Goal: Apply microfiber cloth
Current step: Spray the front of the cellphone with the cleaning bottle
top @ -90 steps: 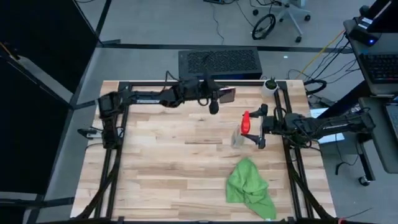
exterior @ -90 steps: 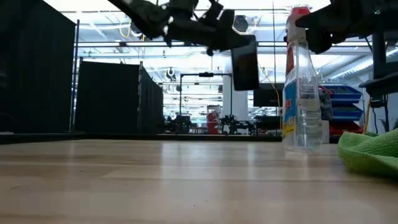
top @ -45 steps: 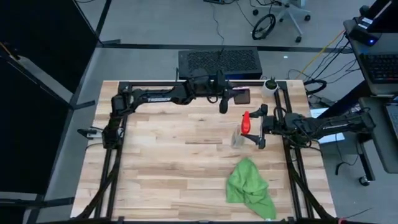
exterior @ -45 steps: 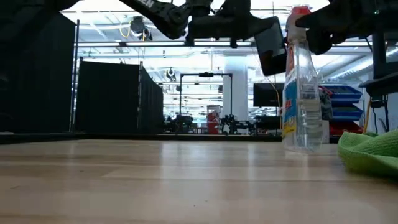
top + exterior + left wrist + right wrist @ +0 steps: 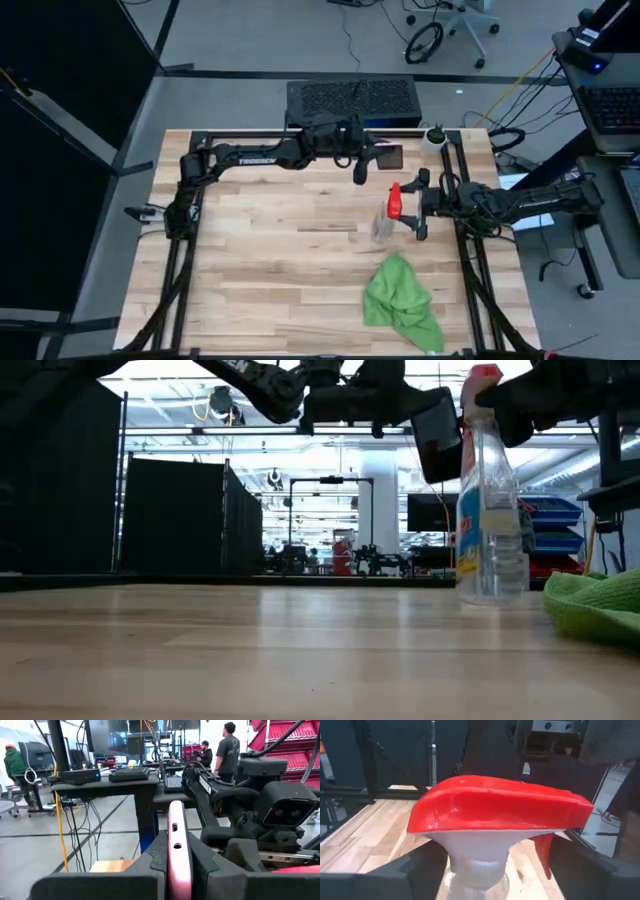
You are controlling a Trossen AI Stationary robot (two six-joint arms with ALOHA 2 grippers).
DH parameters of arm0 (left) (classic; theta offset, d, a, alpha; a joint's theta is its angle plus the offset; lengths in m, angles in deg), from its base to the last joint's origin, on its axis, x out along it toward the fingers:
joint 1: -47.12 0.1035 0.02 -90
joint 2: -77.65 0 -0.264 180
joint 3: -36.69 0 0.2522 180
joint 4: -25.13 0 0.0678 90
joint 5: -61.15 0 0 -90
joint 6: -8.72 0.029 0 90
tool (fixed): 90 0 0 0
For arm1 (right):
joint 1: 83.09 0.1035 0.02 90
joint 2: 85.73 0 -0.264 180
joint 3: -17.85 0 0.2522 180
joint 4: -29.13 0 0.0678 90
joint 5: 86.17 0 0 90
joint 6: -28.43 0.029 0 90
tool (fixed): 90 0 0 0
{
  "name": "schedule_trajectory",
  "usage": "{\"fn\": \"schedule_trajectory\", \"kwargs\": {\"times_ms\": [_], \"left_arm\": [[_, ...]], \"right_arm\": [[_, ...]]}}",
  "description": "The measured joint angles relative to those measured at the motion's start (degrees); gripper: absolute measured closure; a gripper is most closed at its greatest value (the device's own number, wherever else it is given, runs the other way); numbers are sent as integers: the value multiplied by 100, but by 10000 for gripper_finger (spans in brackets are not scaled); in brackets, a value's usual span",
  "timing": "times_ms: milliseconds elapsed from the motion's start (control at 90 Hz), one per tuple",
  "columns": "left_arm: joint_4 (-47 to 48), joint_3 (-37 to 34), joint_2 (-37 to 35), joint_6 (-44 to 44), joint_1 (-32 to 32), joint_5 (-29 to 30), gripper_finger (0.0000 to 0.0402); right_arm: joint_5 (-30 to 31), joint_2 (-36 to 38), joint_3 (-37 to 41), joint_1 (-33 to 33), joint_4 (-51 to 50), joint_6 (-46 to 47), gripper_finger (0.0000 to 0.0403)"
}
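A pale wooden table (image 5: 280, 260) stood in a workshop with desks and three people (image 5: 229, 747) behind. One cloth (image 5: 400, 305), one bottle (image 5: 385, 215), one phone and one potted plant showed. The left gripper (image 5: 372, 158) pinched the phone aloft. The right gripper (image 5: 408, 208) clasped the bottle's neck. The cloth lay near it, untouched, at the table's near right.

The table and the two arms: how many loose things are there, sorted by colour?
Green: 1, the microfiber cloth, lying on the table.
Clear with red nozzle: 1, the spray bottle, in the right gripper.
Dark with pink edge: 1, the phone, in the left gripper.
White: 1, the pot with a small plant, standing on the table.
Total: 4.
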Motion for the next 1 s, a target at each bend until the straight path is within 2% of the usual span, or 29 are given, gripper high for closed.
{"fn": "schedule_trajectory", "kwargs": {"times_ms": [167, 278, 733, 1000], "left_arm": [[-6, 0, 0, 6, -6, 0, 386], [-7, 0, 0, 6, -4, 0, 386], [-152, 0, -2, -40, -4, 2, 386], [-479, -2, -4, -40, -82, -24, 386]], "right_arm": [[-21, -2, 0, 1, -47, -2, 174], [-9, -2, 2, 1, -65, -22, 188], [34, 7, 0, -1, -185, -75, 135], [30, 4, 0, -1, -194, -176, 132]]}}
